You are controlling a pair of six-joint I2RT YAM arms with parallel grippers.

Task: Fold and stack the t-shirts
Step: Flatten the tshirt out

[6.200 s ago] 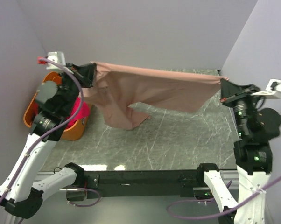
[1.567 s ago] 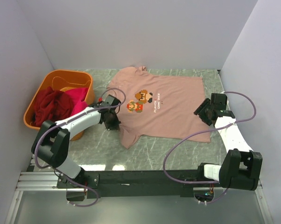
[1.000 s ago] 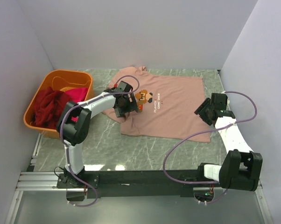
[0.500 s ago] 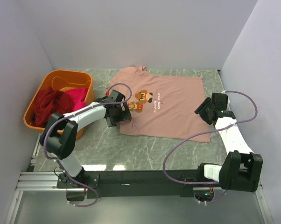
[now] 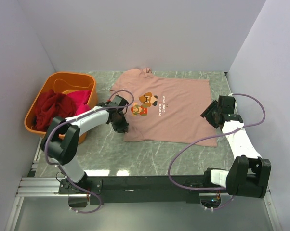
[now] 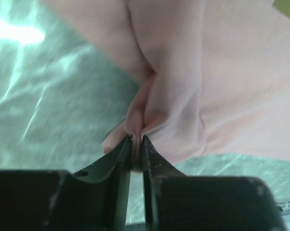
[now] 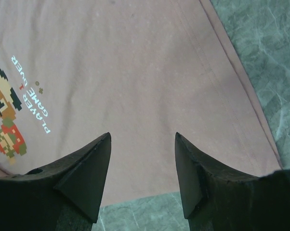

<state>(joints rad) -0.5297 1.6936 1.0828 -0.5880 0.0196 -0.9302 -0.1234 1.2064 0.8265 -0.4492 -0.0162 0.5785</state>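
A dusty pink t-shirt (image 5: 178, 113) lies spread flat on the marble table, print (image 5: 147, 103) facing up, collar to the far left. My left gripper (image 5: 122, 125) sits low at the shirt's left edge. In the left wrist view it (image 6: 137, 139) is shut on a pinched fold of the pink cloth (image 6: 217, 96). My right gripper (image 5: 206, 115) hovers open over the shirt's right part. The right wrist view shows nothing between its jaws (image 7: 142, 137), only flat pink cloth (image 7: 135, 62) below. A dark red t-shirt (image 5: 48, 108) and a magenta one (image 5: 80, 98) lie bunched in the tub.
The orange plastic tub (image 5: 70, 77) stands at the far left of the table, beside the left arm. Bare green marble (image 5: 159, 154) shows in front of the shirt and past its hem (image 7: 260, 57). Grey walls close in the back and both sides.
My left gripper has come down from holding the shirt in the air to the shirt's left edge and is now shut on a fold of pink cloth. The right arm has come down too, and its gripper has opened.
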